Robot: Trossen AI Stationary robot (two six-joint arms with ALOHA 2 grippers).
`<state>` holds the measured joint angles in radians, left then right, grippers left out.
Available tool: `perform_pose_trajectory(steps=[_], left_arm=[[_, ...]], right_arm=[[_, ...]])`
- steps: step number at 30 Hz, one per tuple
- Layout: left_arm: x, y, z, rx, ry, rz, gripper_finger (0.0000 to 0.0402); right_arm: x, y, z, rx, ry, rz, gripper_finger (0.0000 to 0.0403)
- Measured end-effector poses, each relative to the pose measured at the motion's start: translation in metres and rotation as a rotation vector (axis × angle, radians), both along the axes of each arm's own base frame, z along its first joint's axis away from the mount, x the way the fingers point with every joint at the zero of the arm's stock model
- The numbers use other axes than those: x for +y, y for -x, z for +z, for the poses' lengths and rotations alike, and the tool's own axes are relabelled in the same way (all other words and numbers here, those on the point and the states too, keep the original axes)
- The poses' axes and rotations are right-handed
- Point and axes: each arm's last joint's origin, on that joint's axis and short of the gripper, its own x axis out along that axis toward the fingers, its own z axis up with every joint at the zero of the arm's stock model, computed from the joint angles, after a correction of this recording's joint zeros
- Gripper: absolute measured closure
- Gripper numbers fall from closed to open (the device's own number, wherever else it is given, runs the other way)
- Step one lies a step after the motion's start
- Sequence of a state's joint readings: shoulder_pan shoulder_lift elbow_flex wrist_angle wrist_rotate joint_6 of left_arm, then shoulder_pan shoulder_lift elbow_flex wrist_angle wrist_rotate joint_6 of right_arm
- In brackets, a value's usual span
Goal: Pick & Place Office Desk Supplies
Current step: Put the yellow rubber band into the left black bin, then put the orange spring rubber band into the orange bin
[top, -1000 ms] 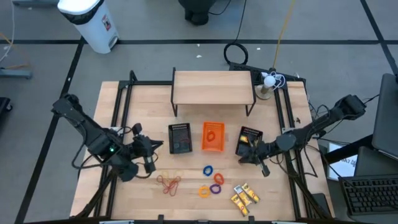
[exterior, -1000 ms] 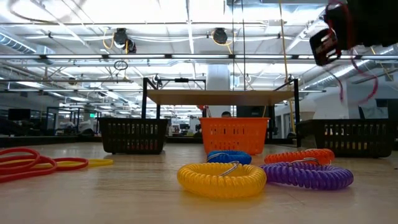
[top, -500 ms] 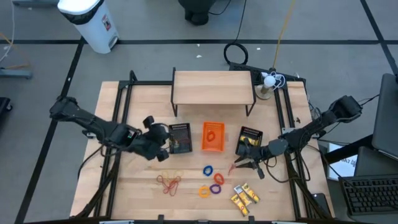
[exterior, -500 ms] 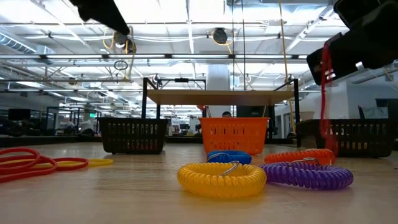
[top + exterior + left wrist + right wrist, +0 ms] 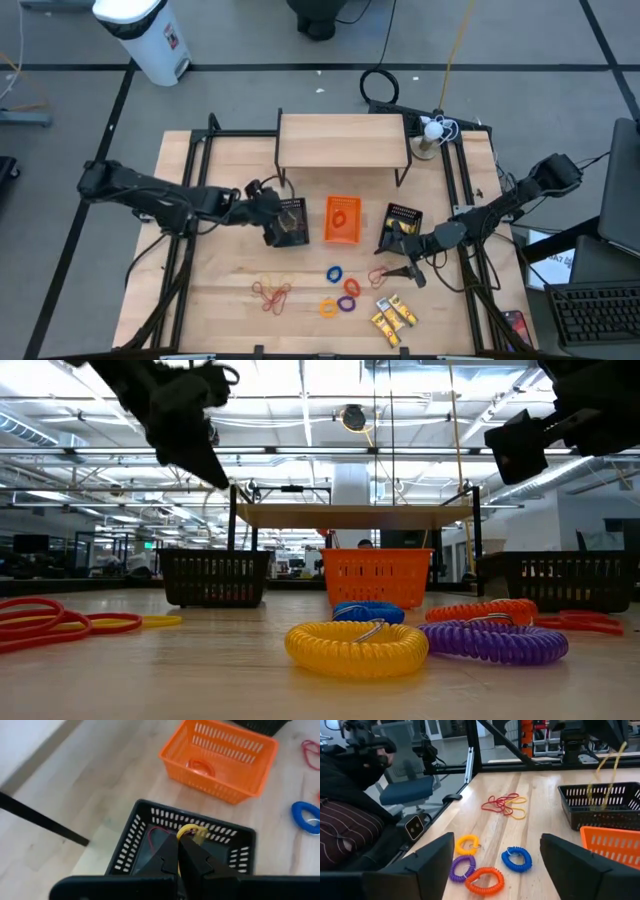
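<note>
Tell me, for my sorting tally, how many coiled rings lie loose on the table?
4: blue ring nearest the orange tray, orange ring beside it, yellow ring and purple ring at the front. None seems hidden.

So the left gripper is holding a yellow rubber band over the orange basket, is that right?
Not quite. The left gripper is shut on the yellow rubber band, but over the left black mesh tray, not the orange basket. The left wrist view shows it.

Bare table point(image 5: 225, 280) is passable; coil rings point(image 5: 340, 290) crowd the front centre
</note>
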<state>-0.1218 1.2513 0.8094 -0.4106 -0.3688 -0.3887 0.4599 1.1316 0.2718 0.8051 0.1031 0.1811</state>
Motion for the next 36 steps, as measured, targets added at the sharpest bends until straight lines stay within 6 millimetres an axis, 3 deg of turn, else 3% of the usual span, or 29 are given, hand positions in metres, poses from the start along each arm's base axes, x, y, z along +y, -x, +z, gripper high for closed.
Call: perform_pose_trajectory(steps=[5,10,14,19,24,28,32,36], left_arm=[[0.012,0.001,-0.019,0.113,0.044,-0.032,0.0401],[0.012,-0.005,-0.027,0.146,0.060,-0.072,0.0380],[0.011,-0.008,-0.028,0.135,0.075,-0.110,0.0333],[0.009,-0.010,-0.026,0.115,0.103,-0.183,0.0244],[0.007,-0.017,-0.012,0.075,0.116,-0.243,0.0161],[0.006,-0.014,0.013,0.020,0.071,-0.282,0.0124],[0.002,0.011,0.044,-0.115,-0.062,-0.267,0.0120],[0.003,0.051,0.064,-0.265,-0.103,-0.208,0.0160]], right_arm=[[0.000,0.000,0.001,-0.010,0.006,0.001,0.0121],[-0.001,-0.001,0.001,-0.015,0.012,-0.006,0.0125],[-0.004,-0.002,0.001,-0.013,0.007,-0.021,0.0124],[-0.005,-0.002,0.001,-0.013,0.005,-0.027,0.0126],[-0.005,-0.002,0.001,-0.012,0.006,-0.027,0.0124],[-0.005,-0.002,0.001,-0.011,0.006,-0.027,0.0126],[-0.004,-0.002,0.000,-0.007,0.008,-0.020,0.0124],[-0.004,-0.001,-0.002,0.015,0.022,-0.018,0.0126]])
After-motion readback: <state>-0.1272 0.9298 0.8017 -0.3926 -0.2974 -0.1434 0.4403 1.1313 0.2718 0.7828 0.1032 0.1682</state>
